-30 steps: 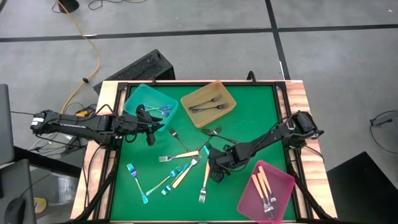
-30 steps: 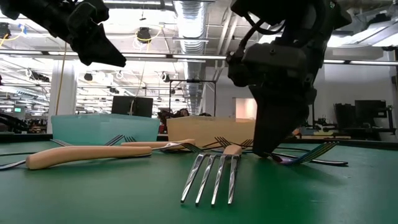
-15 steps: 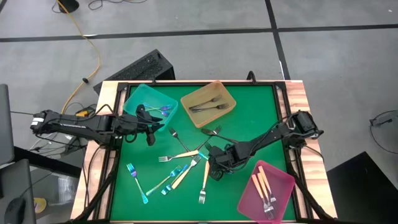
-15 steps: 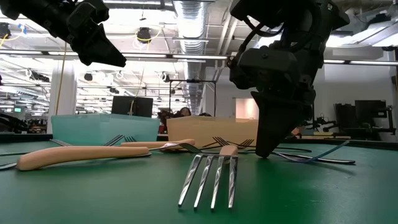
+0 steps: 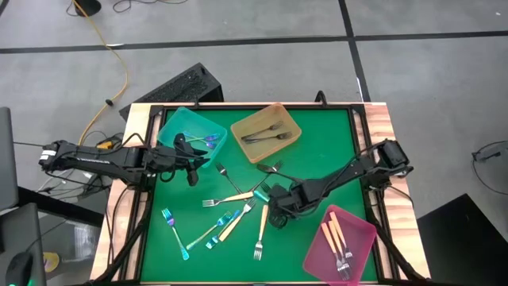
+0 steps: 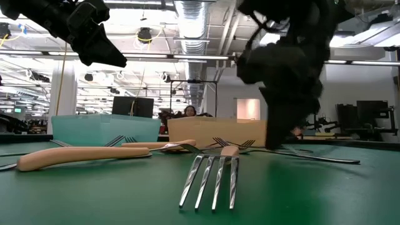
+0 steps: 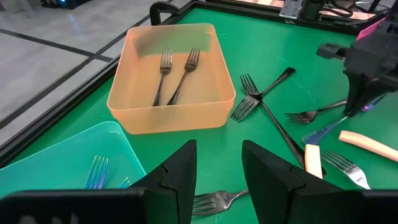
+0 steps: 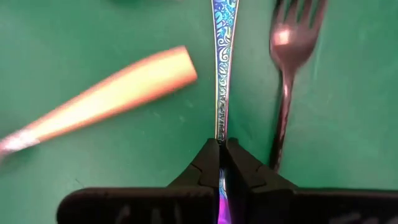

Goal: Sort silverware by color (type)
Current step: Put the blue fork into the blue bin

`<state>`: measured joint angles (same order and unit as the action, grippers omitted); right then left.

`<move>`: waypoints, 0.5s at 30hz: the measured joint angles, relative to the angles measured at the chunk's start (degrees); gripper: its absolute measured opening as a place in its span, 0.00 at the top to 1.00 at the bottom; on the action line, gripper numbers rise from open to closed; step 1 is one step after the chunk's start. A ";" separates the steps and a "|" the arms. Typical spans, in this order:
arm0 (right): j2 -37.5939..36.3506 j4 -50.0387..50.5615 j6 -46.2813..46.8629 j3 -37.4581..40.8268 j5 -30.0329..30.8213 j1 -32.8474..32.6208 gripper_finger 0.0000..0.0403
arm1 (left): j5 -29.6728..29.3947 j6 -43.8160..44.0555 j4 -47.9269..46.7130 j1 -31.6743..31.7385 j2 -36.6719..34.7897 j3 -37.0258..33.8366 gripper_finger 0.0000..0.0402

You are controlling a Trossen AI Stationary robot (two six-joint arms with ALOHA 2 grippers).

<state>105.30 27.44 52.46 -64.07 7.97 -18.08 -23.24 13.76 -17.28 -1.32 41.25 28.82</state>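
Silverware lies scattered on the green mat (image 5: 317, 151): iridescent forks (image 5: 176, 232), cream-handled pieces (image 5: 230, 198) and dark forks (image 5: 273, 168). My right gripper (image 5: 274, 213) is low over the mat's middle, shut on an iridescent blue utensil (image 8: 221, 74). In the right wrist view a dark fork (image 8: 285, 68) and a cream handle (image 8: 118, 96) lie on either side of that utensil. My left gripper (image 5: 190, 170) hovers open beside the teal tray (image 5: 176, 125), nothing between its fingers (image 7: 180, 171). My right gripper pinches the iridescent utensil's patterned handle (image 8: 220, 132) between its two fingertips (image 8: 236, 163). The fingers slant down from the table's right side, and the handle runs straight on away from them. Whether the utensil is clear of the mat, I cannot tell.
The teal tray holds iridescent forks (image 7: 96, 173). The amber tray (image 5: 287, 121) at the far middle holds two dark forks (image 7: 177, 74). The pink tray (image 5: 361, 230) at the near right holds cream-handled pieces. Bare mat lies at the far right.
My right gripper has shut on the iridescent utensil's handle and shifted slightly toward the table's far edge. The left arm has kept still.
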 joint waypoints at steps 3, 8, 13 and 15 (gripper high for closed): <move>-2.31 0.08 -0.44 -0.15 1.01 0.74 0.93 | 0.00 0.00 0.02 0.00 0.00 0.00 0.72; -4.85 1.04 -1.96 -0.15 2.27 2.06 0.93 | 0.00 0.00 0.02 0.00 0.00 0.00 0.72; -6.78 0.04 -4.06 -0.22 4.86 3.78 0.93 | -0.02 0.00 0.04 0.00 0.00 0.00 0.72; -6.78 -0.84 -4.87 -0.20 5.65 4.79 0.93 | -0.02 0.00 0.03 0.00 -0.01 0.00 0.72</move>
<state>98.52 26.60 47.59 -64.27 13.63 -13.29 -23.27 13.76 -17.25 -1.32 41.25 28.82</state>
